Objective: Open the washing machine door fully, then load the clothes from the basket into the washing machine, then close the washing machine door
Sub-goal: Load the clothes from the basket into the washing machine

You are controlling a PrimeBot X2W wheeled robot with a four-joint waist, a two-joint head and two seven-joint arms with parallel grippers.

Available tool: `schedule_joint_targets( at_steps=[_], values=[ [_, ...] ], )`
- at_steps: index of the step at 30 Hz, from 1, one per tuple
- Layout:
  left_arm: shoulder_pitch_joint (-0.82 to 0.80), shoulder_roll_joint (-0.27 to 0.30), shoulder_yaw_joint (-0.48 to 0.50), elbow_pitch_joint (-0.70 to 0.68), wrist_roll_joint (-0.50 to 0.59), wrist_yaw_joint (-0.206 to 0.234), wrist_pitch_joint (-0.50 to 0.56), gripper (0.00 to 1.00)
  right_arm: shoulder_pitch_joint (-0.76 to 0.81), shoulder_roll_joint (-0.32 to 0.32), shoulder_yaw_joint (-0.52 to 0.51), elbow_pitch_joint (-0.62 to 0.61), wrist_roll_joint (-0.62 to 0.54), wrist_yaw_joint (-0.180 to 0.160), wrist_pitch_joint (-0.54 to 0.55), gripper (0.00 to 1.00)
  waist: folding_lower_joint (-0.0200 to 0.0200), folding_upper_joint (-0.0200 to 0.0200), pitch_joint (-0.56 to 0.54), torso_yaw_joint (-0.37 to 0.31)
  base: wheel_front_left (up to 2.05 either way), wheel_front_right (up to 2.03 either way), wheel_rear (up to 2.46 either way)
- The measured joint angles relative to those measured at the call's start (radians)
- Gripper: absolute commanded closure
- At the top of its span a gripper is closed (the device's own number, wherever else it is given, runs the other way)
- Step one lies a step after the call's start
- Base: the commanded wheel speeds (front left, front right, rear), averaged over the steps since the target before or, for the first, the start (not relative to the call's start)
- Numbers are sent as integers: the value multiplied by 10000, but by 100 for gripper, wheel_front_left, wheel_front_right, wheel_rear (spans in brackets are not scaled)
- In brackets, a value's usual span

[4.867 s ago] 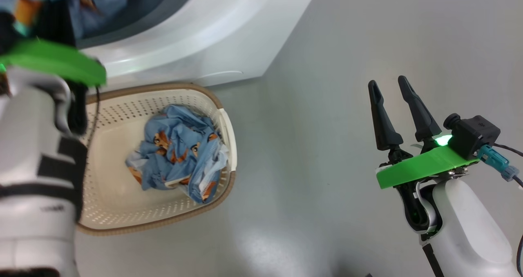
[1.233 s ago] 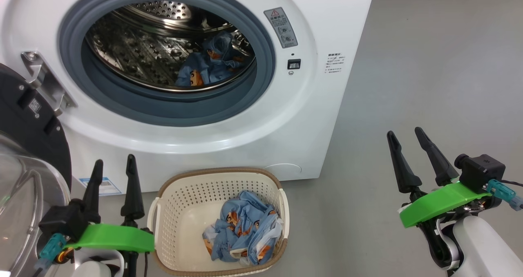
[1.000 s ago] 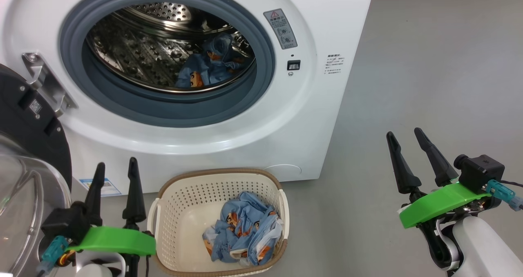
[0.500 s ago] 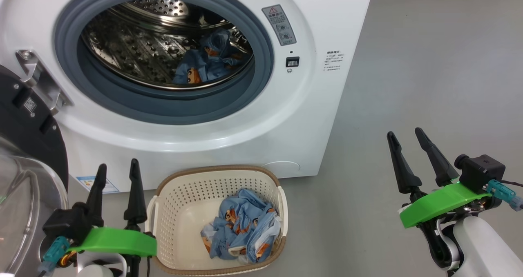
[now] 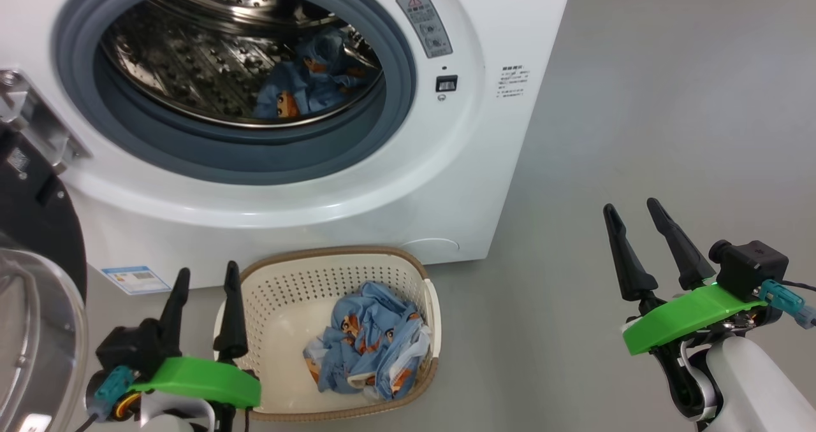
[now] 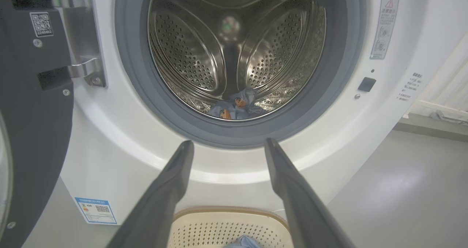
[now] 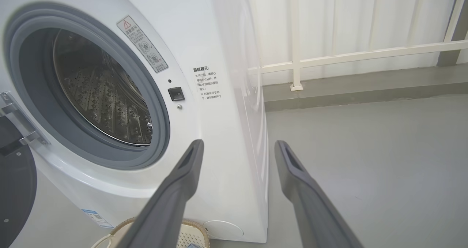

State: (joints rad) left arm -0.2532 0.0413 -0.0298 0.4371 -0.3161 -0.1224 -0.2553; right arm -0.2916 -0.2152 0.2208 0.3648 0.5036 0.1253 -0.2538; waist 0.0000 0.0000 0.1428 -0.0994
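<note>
On the grey floor (image 5: 637, 100) before the robot, as seen from the head camera:

- Washing machine (image 5: 446, 183): white front-loader, mouth uncovered. Grey rubber seal (image 5: 395, 81) rings a perforated steel drum (image 5: 191, 69). Warning sticker (image 5: 424, 24) and small dark latch socket (image 5: 447, 83) to the right of the mouth; blue label (image 5: 127, 279) low on the front.
- Door (image 5: 35, 228): swung wide open to the machine's left on a metal hinge (image 5: 25, 120). Dark inner face and clear glass bowl toward the camera, partly cut off by the picture edge.
- Basket (image 5: 280, 304): cream, perforated, brown rim band. It stands on the floor just in front of the machine, below the mouth.
- Clothes (image 5: 366, 346): crumpled light blue bundle with orange-brown figures, lying toward the right end of the basket.
- Second bundle (image 5: 299, 88): same fabric, lying at the bottom of the drum, right of centre.
- Left gripper (image 5: 208, 268): fingers spread fully apart, holding nothing. It hovers just left of the basket, pointing at the machine; in the left wrist view its fingers frame the drum mouth, with the basket rim below.
- Right gripper (image 5: 631, 204): fingers spread fully apart, holding nothing. It hangs over bare floor, well apart from basket and machine. Its wrist view takes in the machine's right front corner and a white railing (image 7: 347, 56) behind.
</note>
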Motion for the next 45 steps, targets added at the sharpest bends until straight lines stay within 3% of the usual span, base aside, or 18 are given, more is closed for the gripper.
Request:
schedule_joint_targets(
  at_steps=[19,29,45],
  values=[
    [-2253,437,-1647,3442,-700,-46,802,0,-416,267,-322,-318,-119,0,0,0,0,0,1613,-686,0,0,0],
    [-3312,744,-3685,4529,-1396,-48,1402,0,-759,625,-431,-570,-280,0,0,0,0,0,2773,-1014,0,0,0],
    [-4946,1544,-6892,5384,-3319,-59,3279,0,-1232,1218,-621,-922,-579,0,0,0,0,0,4637,-1617,0,0,0]
  ],
)
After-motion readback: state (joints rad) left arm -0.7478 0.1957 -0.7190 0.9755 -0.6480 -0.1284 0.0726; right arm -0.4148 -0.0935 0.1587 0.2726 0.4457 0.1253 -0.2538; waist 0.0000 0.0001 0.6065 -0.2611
